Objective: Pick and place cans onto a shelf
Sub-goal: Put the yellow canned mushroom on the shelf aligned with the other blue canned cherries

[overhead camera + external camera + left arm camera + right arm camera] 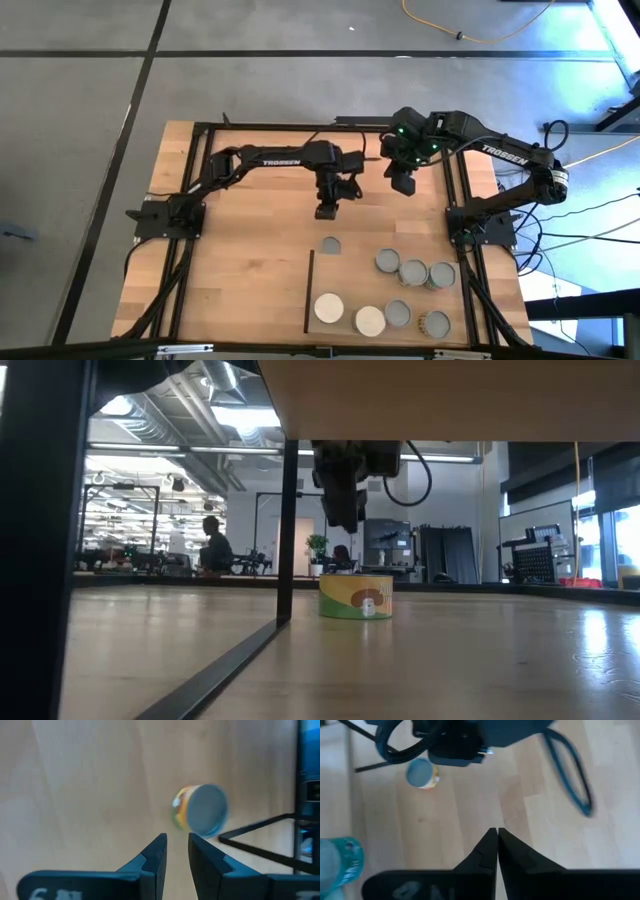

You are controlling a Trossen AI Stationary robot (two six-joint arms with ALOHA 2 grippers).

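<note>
While the left claw (325,212) hung above the middle of the bench (240,260), its fingers stood a narrow gap apart and held nothing. Just beyond its tips, a green-yellow can (330,245) stood upright on the bare planks, apart from the fingers and close to the far end of the shelf's dark edge strip (308,290). From table height that can showed a squat shape with a paper label, and the claw hovered over it without touching.

Seven more cans (414,272) sat on the shelf (350,290) toward the bench's near right corner, some touching one another, two with white tops at the near edge. The right claw (403,183) waited high near the far right of the bench, its fingers pressed together on nothing.

Such a tin is probably rigid and fairly light, but its round wall and smooth label may slip. A hold across the side wall at mid-height, fingers square to it, looks safest, and the present gap seems too narrow for that.
</note>
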